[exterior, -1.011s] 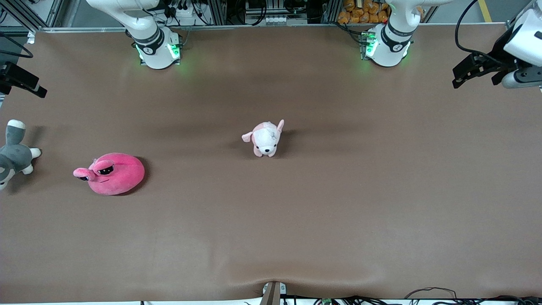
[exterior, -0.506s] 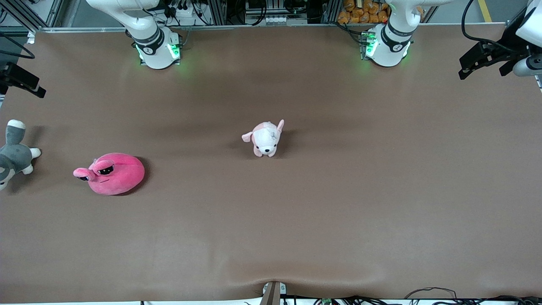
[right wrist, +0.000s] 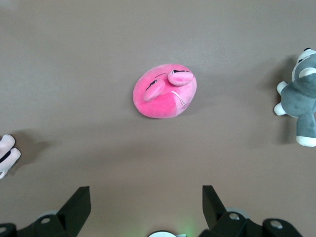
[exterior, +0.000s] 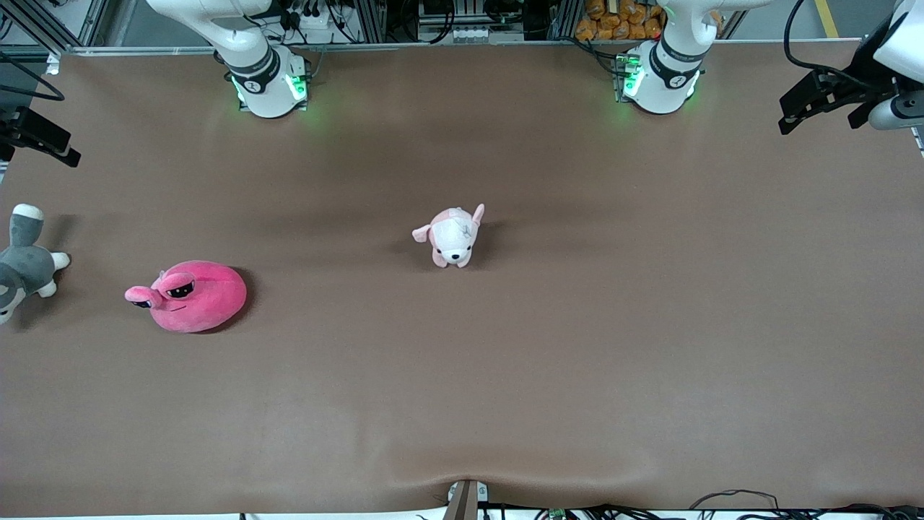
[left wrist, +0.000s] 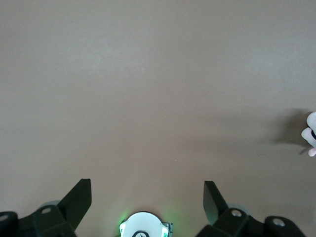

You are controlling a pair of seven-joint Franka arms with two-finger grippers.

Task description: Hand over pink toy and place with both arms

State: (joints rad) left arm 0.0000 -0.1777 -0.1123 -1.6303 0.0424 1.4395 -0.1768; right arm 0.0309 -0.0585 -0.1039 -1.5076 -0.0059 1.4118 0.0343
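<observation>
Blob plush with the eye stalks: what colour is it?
Hot pink blob plush with black eyes, clearest in the right wrist view.

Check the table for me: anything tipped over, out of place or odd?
Only the grey plush, lying on its side at the table's edge. The pink toy and puppy plush sit normally.

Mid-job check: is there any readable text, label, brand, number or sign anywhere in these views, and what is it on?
None can be read.
Right arm's base collar: a small dark mark, too small to read.
Left arm's base collar: the same, too small to read.
Pink toy, puppy plush, grey plush: no tags or lettering visible.
</observation>
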